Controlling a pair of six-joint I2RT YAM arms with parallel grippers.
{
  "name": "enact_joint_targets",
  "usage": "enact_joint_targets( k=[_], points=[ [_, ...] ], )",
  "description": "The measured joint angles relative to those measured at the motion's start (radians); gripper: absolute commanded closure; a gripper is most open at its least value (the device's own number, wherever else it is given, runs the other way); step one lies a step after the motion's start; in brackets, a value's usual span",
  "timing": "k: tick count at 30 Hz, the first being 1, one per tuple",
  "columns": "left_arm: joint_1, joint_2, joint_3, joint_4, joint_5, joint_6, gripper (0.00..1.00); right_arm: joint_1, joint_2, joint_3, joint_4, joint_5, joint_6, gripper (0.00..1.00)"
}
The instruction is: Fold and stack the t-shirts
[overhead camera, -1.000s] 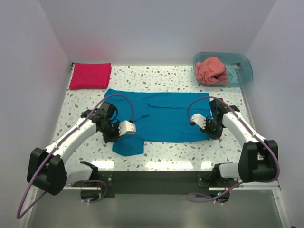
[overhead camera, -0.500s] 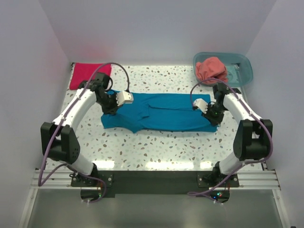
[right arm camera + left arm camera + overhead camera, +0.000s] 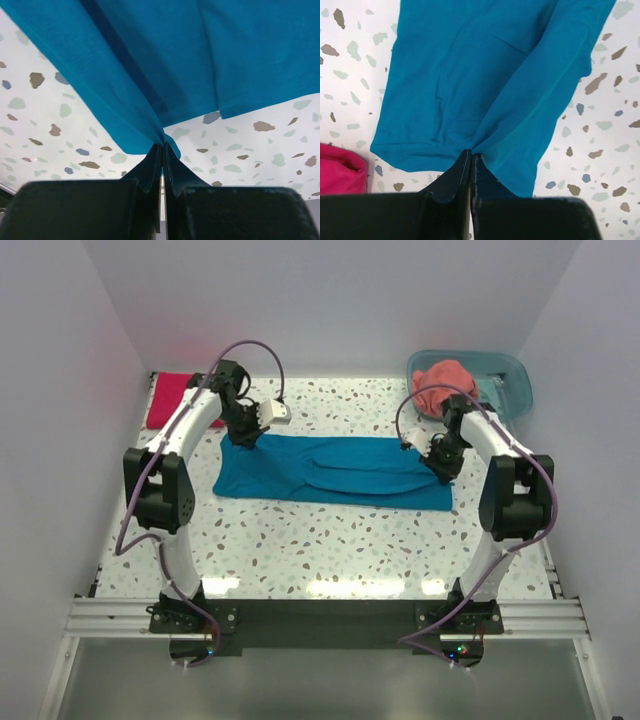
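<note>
My left fingers (image 3: 468,160) are clamped shut on a bunched fold at the far left end of the plain teal-blue cloth t-shirt (image 3: 335,470). My right fingers (image 3: 157,154) are pinched just as tight on its right end, and the shirt lies as a long folded band across the speckled white tabletop (image 3: 350,535). A crimson-magenta cloth t-shirt (image 3: 163,405) lies at the far left corner, and the translucent teal plastic tub (image 3: 508,395) at the far right corner holds a crumpled salmon-coral cloth t-shirt (image 3: 442,382).
</note>
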Motion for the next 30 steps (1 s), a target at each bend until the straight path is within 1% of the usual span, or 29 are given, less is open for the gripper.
enact_joint_targets(
  k=[6, 17, 30],
  points=[
    [0.018, 0.090, 0.077, -0.006, -0.006, 0.007, 1.00, -0.006, 0.090, 0.101, 0.003, 0.015, -0.003, 1.00],
    [0.043, 0.167, 0.136, -0.004, -0.015, 0.020, 1.00, -0.008, 0.209, 0.195, 0.006, 0.044, -0.007, 1.00],
    [0.055, 0.187, 0.140, 0.008, -0.020, 0.022, 1.00, -0.008, 0.266, 0.284, 0.005, 0.060, -0.007, 1.00]
  ],
)
